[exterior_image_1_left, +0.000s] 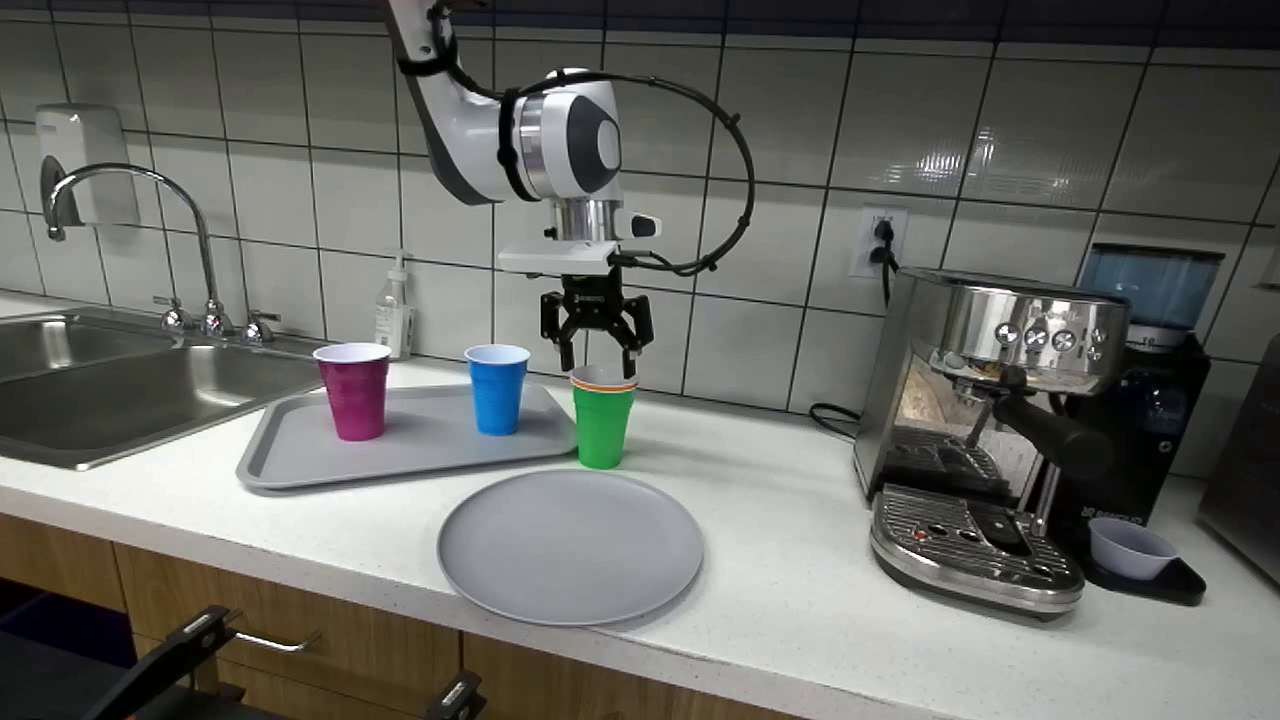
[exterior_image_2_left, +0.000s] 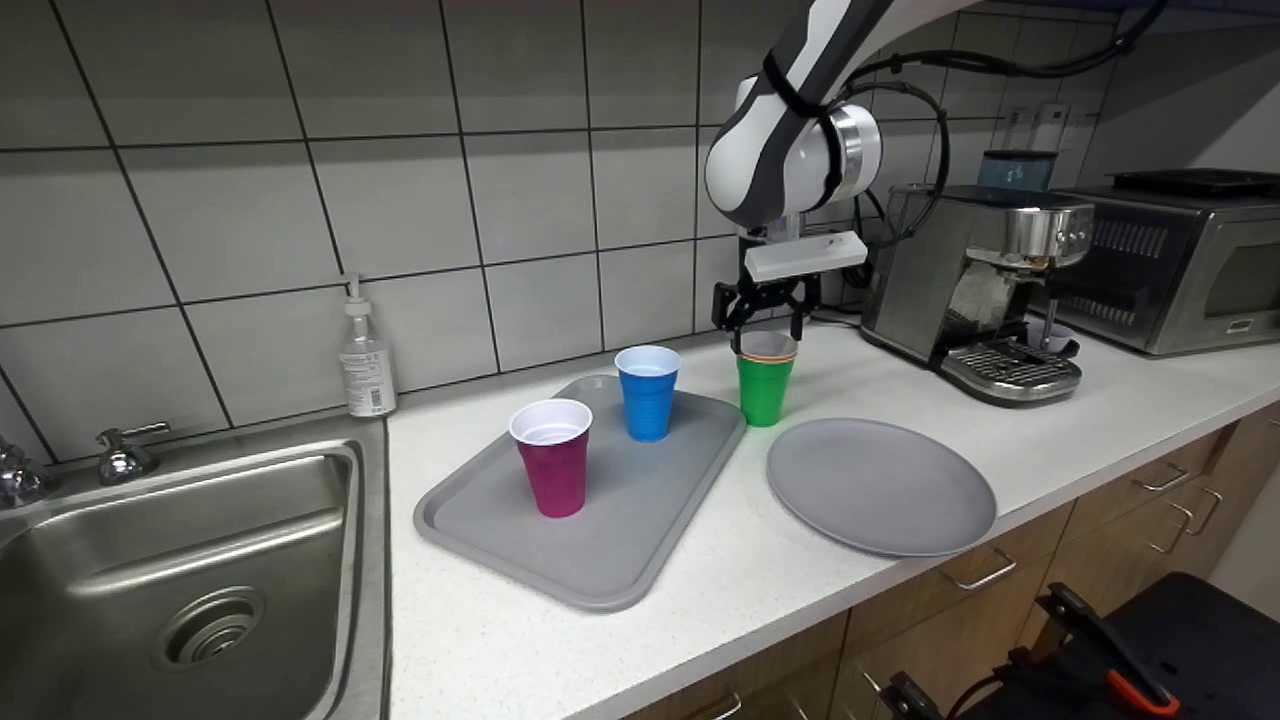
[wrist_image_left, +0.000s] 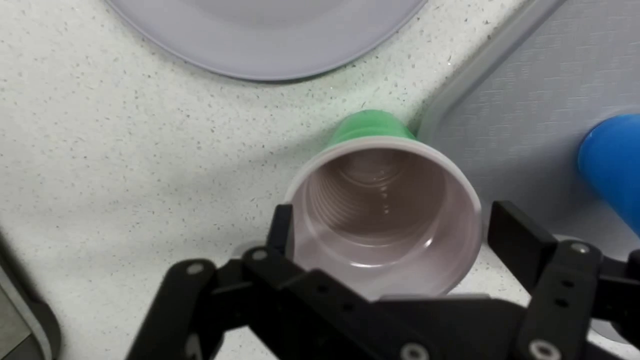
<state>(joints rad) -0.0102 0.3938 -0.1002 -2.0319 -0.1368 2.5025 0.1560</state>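
Wrist view: jaws of the gripper (wrist_image_left: 392, 220) parted and empty, a finger at either side of the rim of the green cup (exterior_image_1_left: 602, 430); contact cannot be judged. In both exterior views the green cup stands upright on the counter (exterior_image_1_left: 790, 545), directly beneath the gripper, long axis vertical. Near the green cup lies the plate (exterior_image_1_left: 570, 548); just beside the green cup, the tray (exterior_image_1_left: 430, 420), bearing the blue cup (exterior_image_1_left: 496, 392) and, farther off, the magenta cup (exterior_image_1_left: 356, 395).

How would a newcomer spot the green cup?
Beside the sink lies a gray rectangular tray. By its other end, the green cup stands on the countertop below the open gripper. Unlike the blue cup and magenta cup on the tray, it shows orange at its rim.
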